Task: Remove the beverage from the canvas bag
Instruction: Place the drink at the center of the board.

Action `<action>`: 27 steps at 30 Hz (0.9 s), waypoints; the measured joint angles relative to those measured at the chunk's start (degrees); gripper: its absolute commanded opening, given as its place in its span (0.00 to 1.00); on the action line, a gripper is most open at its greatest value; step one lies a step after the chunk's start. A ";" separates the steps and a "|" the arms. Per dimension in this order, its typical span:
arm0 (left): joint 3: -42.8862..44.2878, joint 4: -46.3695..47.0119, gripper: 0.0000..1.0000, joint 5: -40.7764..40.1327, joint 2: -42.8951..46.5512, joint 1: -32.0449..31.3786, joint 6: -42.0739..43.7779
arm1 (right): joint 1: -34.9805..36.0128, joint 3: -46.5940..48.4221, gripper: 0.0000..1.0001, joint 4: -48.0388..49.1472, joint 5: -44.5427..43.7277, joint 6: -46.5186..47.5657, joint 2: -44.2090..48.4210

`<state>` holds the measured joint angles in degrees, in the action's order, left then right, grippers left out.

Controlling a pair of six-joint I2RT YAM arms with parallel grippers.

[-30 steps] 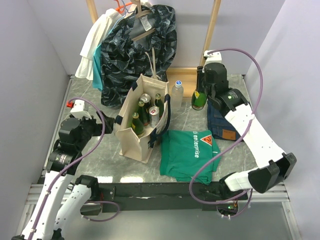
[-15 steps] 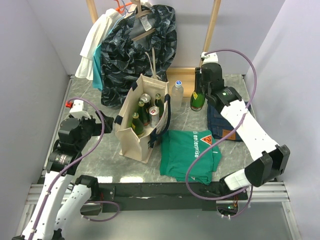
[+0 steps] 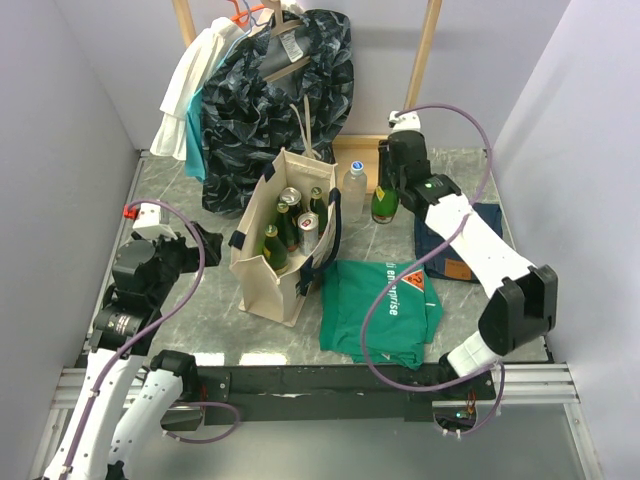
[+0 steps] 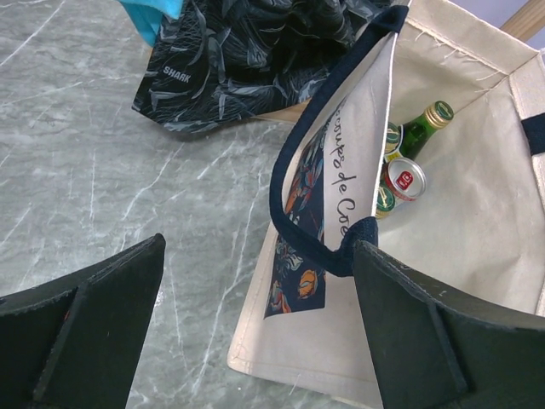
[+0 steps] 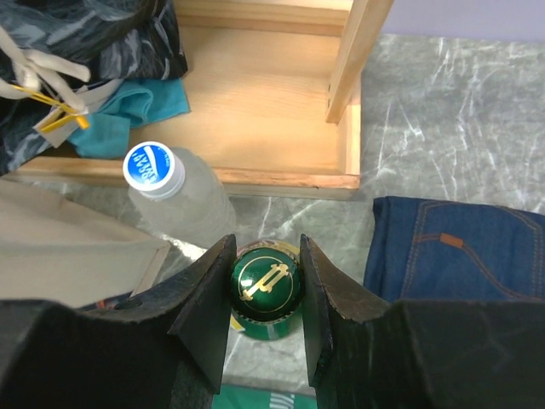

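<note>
A green bottle (image 3: 384, 205) is gripped by the right gripper (image 5: 266, 256) outside the canvas bag (image 3: 262, 270); the left gripper (image 4: 260, 247) is held open.

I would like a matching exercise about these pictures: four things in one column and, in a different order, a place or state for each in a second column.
Things:
1. right gripper
2. left gripper
3. water bottle
4. red-topped can

Places or states:
a. inside the canvas bag
b. open, beside the canvas bag
c. shut on the green bottle at its cap
d. standing between the canvas bag and the green bottle

Pairs: 1-c, 2-b, 3-d, 4-a
</note>
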<state>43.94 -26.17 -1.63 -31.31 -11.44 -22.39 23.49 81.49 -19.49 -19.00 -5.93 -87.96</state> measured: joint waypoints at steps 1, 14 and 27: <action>0.00 0.02 0.96 -0.07 -0.09 0.00 0.00 | -0.02 -0.02 0.00 0.50 -0.11 -0.04 -0.68; 0.00 -0.09 0.96 -1.70 -0.26 0.00 -0.02 | -0.02 -8.92 0.00 14.45 -4.37 0.70 -2.54; 0.00 -0.20 0.97 -1.92 -0.28 0.00 0.00 | -0.02 -10.75 0.00 23.78 -5.99 -0.44 -7.21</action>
<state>43.94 -26.37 -3.55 -31.59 -11.44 -22.39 23.46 70.74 4.29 -24.99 -6.37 -95.18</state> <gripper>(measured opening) 0.967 0.404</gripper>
